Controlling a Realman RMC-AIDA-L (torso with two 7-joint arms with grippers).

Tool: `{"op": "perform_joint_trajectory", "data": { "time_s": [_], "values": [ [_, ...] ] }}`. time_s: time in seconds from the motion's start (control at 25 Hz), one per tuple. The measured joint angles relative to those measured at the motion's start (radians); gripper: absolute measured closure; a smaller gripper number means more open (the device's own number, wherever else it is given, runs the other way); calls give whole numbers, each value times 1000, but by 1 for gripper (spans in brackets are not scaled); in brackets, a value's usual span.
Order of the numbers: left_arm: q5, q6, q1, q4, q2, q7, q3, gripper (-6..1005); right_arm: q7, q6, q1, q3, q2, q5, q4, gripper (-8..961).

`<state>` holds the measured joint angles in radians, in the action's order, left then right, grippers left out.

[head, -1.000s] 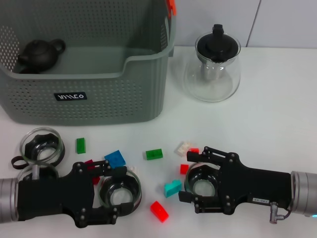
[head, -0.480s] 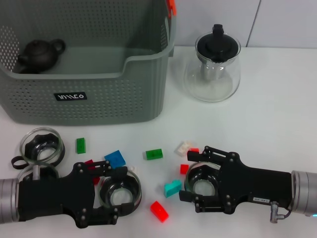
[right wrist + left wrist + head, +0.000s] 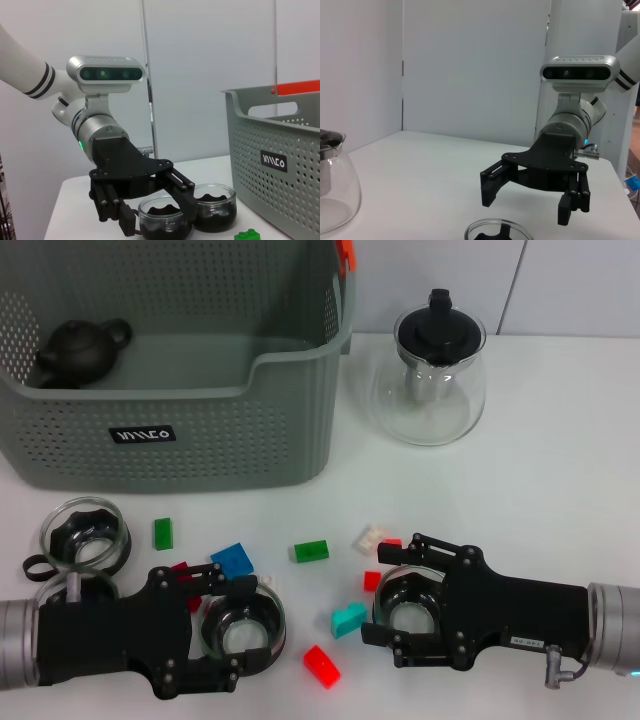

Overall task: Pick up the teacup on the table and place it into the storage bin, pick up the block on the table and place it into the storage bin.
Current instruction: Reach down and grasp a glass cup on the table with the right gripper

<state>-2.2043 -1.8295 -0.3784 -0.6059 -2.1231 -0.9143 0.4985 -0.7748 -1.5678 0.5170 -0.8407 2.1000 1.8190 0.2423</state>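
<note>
White table, blocks scattered everywhere. Your left gripper (image 3: 238, 625) and right gripper (image 3: 405, 605) both hover wide above glass cups; lower them, squeeze gently, then lift toward the bin (image 3: 215, 445) at 11 o'clock.

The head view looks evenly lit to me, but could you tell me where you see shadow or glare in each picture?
Head view: soft even light, faint shadows under the storage bin, bright glints on the glass teapot. Left wrist view: pale wall, no hard shadows, the right gripper dark against it. Right wrist view: the left gripper dark too, a green status light on its arm.
</note>
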Motion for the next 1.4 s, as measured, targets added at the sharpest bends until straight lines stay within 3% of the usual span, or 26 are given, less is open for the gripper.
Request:
{"op": "perform_joint_trajectory", "data": {
  "time_s": [1.4],
  "values": [
    [0, 31, -17, 2, 0, 0, 0, 267, 0, 1, 5, 4, 0, -10, -3, 55]
  ]
}}
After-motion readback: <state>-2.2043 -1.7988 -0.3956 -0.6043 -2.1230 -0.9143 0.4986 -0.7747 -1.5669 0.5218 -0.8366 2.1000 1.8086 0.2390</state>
